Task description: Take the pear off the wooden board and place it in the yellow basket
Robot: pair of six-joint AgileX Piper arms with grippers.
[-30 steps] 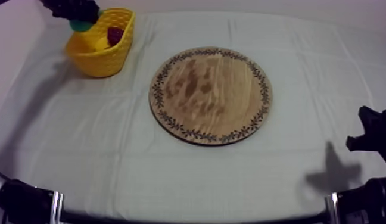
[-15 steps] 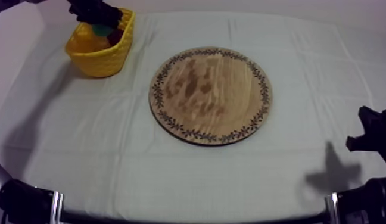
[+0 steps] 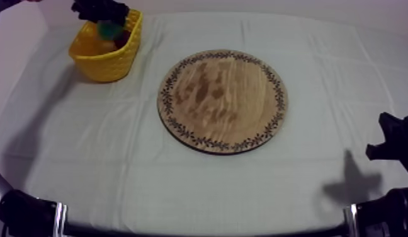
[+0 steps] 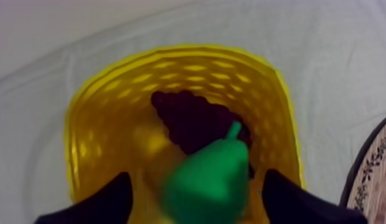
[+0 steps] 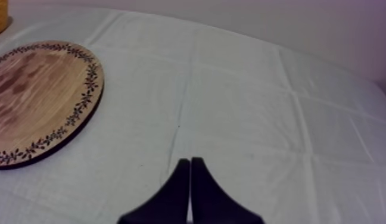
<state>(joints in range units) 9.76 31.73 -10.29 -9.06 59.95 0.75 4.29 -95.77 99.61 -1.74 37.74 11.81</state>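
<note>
The left pincer [image 4: 196, 179] hangs over the yellow basket [image 4: 171, 65], which stands at the far left corner of the worktop. Its two black fingers [image 4: 109, 199] are spread wide apart, so the pincer is open. The green pear [image 4: 213, 173] sits in the gap between them, with its thin stem end pointing up towards the far wall of the basket. Neither finger touches it, and a strip of yellow shows on each side between fruit and finger. The pear is within the basket's rim, right above a dark bunch of grapes [image 4: 189, 119] that lies against the basket's inner wall. I cannot tell whether the pear rests on the grapes or is just above them – its outline is smeared.

From above, the pear shows as a green spot just under the black pincer, inside the basket mouth. The round wooden board [image 3: 223, 101] with its leaf-patterned rim lies flat in the middle of the grey-white cloth [image 3: 181, 183], well apart from the basket.

The right pincer [image 5: 190, 164] is closed on nothing, its fingers pressed together in a narrow wedge. It is well above the right side of the worktop – over plain cloth, well away from the board's edge
</note>
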